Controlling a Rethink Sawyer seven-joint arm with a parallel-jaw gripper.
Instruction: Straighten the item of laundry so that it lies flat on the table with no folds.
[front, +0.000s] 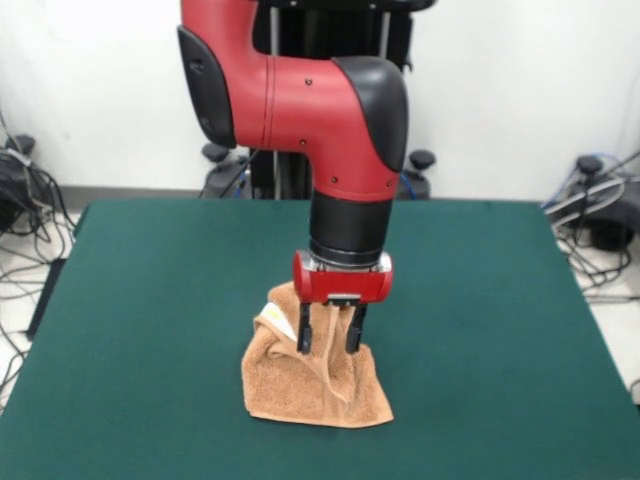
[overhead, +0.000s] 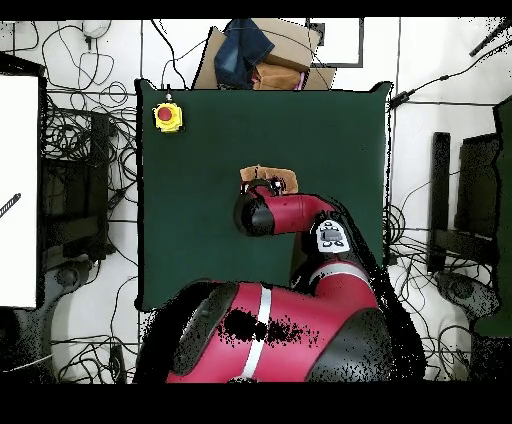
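The orange-tan towel (front: 310, 385) lies crumpled in a heap on the green table (front: 150, 300), near its middle and toward the front. A white label (front: 277, 323) shows on its left side. My gripper (front: 329, 338) points down at a slight tilt onto the heap with its fingers (front: 304, 336) apart. A raised fold of towel stands between them and touches neither. In the overhead view the arm's wrist covers the gripper, and only a part of the towel (overhead: 272, 179) shows beyond it on the table (overhead: 200, 240).
A yellow box with a red button (overhead: 167, 116) sits near one table corner. A cardboard box with blue cloth (overhead: 255, 55) stands just past the table's edge. Cables and equipment lie on the floor around the table.
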